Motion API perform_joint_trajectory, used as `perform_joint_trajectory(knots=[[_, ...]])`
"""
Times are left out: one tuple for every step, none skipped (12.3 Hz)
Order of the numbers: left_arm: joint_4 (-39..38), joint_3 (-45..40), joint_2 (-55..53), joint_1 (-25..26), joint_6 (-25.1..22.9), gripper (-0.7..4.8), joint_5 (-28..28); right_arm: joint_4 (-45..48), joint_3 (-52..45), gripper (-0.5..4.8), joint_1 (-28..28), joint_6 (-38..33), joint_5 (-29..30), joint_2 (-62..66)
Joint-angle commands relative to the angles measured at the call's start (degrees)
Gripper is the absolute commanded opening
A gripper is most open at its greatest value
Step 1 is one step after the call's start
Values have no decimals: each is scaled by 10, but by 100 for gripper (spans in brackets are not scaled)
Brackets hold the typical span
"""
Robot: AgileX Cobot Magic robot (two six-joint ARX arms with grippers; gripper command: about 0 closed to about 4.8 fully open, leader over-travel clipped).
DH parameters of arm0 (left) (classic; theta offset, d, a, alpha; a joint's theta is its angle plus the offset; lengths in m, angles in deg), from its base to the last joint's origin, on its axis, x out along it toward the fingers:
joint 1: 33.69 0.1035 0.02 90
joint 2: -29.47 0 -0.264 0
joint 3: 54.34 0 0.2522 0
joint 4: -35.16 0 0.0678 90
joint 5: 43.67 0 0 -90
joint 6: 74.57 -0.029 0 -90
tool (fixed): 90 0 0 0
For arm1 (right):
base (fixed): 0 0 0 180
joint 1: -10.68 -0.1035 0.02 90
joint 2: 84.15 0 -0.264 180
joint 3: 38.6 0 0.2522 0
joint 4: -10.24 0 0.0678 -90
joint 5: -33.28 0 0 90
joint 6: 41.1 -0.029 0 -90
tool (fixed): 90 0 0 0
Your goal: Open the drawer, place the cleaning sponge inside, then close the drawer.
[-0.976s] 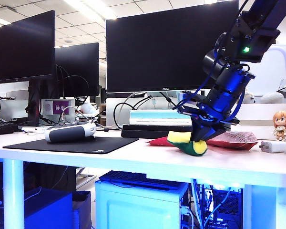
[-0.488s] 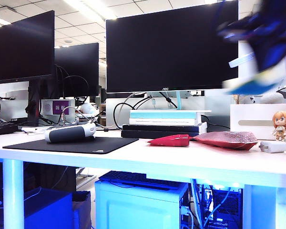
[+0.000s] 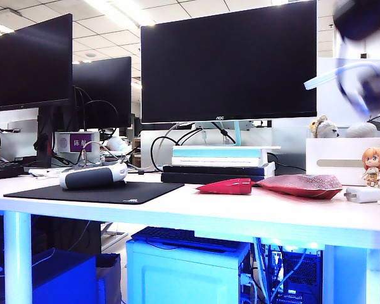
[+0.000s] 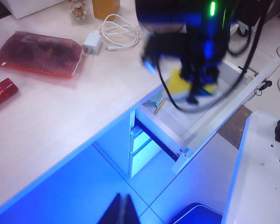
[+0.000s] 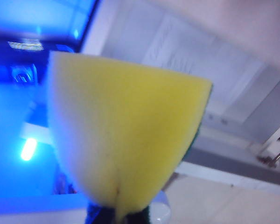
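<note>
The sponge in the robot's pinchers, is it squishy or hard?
Probably squishy: the cleaning sponge looks pinched to a narrow fold where the right tool shuts on it. Likely light too, since that small pinch alone carries it above the open drawer. The foam should not slip easily.

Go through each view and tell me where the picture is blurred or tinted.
Exterior view: right arm smeared by motion at top right; desk sharp, blue cast below. Left wrist view: right gripper and cleaning sponge blurred over the open drawer; floor blue. Right wrist view: sponge fills the frame, soft, background blurred.

Cleaning sponge (image 5: 126, 140) now above open drawer (image 4: 203, 119).
</note>
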Motion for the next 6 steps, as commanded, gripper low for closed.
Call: perform_joint_trajectory(knots=[[4,3,1,0,-11,-5,2,100,-136,-6,14,46,-40,1],[5,3,1,0,-10,-5,2,120,-155,-6,21,56,-66,5],[4,3,1,0,-10,-5,2,145,-174,-6,33,86,-98,12],[4,3,1,0,-10,-5,2,153,-179,-6,42,104,-102,19],[4,3,1,0,-10,-5,2,166,-180,-6,58,111,-109,36],[4,3,1,0,-10,-5,2,172,-180,-6,66,111,-110,44]])
